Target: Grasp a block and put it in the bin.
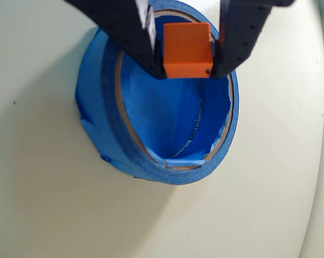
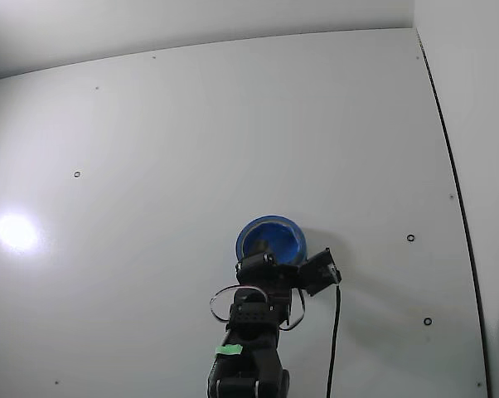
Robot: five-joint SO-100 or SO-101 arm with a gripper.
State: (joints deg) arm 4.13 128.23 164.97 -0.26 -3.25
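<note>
While the black end effector pinches the small orange-looking block between its two fingers, the block hangs just above the round blue bin, which stands on the white desk near the arm

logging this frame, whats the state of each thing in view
gripper: shut on the block, held over the bin
block: orange in the wrist view, gripped between the two fingers, off the table, not yet released
bin: blue, standing on the table, nothing visible inside it, directly under the gripper
table: white
</note>
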